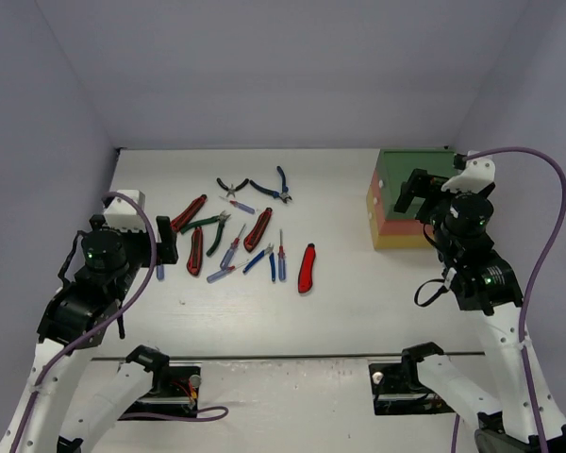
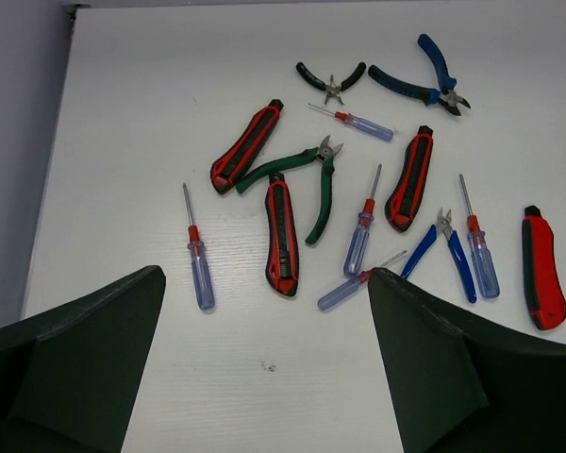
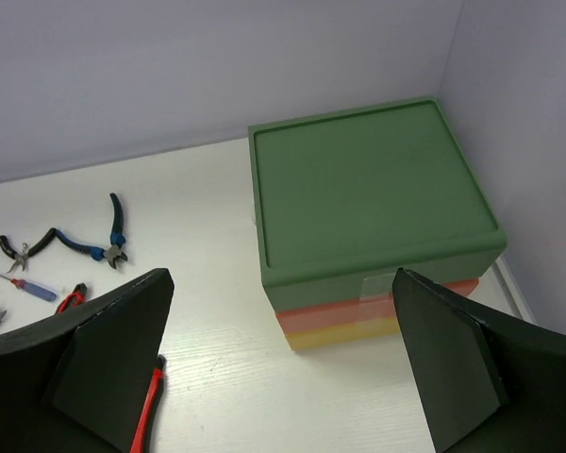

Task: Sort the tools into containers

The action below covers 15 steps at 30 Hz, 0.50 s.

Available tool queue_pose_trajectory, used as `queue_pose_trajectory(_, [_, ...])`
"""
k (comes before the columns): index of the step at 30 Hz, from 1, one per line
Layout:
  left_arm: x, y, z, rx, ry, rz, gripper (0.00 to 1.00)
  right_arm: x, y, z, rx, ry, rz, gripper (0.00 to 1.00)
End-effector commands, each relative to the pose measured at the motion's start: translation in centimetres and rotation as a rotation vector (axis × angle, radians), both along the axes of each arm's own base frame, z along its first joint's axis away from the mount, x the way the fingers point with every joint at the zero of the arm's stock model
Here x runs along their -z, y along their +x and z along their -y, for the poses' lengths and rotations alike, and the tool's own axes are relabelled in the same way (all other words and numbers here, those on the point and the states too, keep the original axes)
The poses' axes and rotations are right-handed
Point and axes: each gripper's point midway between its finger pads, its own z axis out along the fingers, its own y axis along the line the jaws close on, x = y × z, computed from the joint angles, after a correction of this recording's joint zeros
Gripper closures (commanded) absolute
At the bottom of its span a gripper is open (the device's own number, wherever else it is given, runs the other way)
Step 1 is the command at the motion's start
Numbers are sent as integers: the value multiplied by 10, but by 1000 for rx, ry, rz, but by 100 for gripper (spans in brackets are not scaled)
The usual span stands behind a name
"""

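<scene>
The tools [image 1: 236,236] lie spread over the middle of the white table: several red utility knives [image 2: 282,234], green pliers [image 2: 307,179], black pliers [image 2: 331,80], blue pliers [image 2: 420,83] and slim blue-and-red screwdrivers [image 2: 200,260]. One red knife [image 1: 307,268] lies apart on the right. The containers [image 1: 406,203] form one closed stack at the right: green top [image 3: 373,193], red-orange middle [image 3: 358,316], yellow bottom [image 3: 358,333]. My left gripper [image 1: 165,250] [image 2: 264,283] hangs open and empty, left of the tools. Just before the stack, my right gripper [image 1: 417,193] [image 3: 281,278] is open and empty.
Grey walls close off the table at the back, left and right, and the stack stands close to the right wall [image 3: 519,113]. A strip of clear tape [image 3: 382,283] sits on the stack's front. A purple cable [image 1: 538,189] loops above the right arm.
</scene>
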Motion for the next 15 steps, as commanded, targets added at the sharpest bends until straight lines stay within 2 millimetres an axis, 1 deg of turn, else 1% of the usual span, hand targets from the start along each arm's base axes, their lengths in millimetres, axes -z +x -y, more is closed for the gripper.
queue_pose_trajectory(1, [-14, 16, 22, 89, -33, 45, 14, -29, 10, -8, -32, 11, 86, 0])
queue_pose_trajectory(3, [-10, 18, 31, 136, -44, 27, 14, -29, 12, -17, -86, -11, 81, 0])
queue_pose_trajectory(5, [-11, 22, 40, 173, -53, 26, 14, -28, 16, -17, -77, 3, 76, 0])
queue_pose_trajectory(8, [-11, 30, 61, 264, -85, 18, 14, -24, 24, -21, -84, -5, 56, 0])
queue_pose_trajectory(10, [-7, 40, 82, 325, -152, -10, 14, -17, 31, -20, -68, -10, 34, 0])
queue_pose_trajectory(12, [8, 54, 106, 382, -230, -85, 14, -9, 39, -20, -56, -13, 7, 0])
queue_pose_trajectory(14, [10, 69, 137, 455, -356, -124, 14, -4, 46, -21, -58, -26, -13, 0])
queue_pose_trajectory(15, [18, 74, 152, 485, -424, -185, 15, -1, 49, -23, -66, -36, -23, 0])
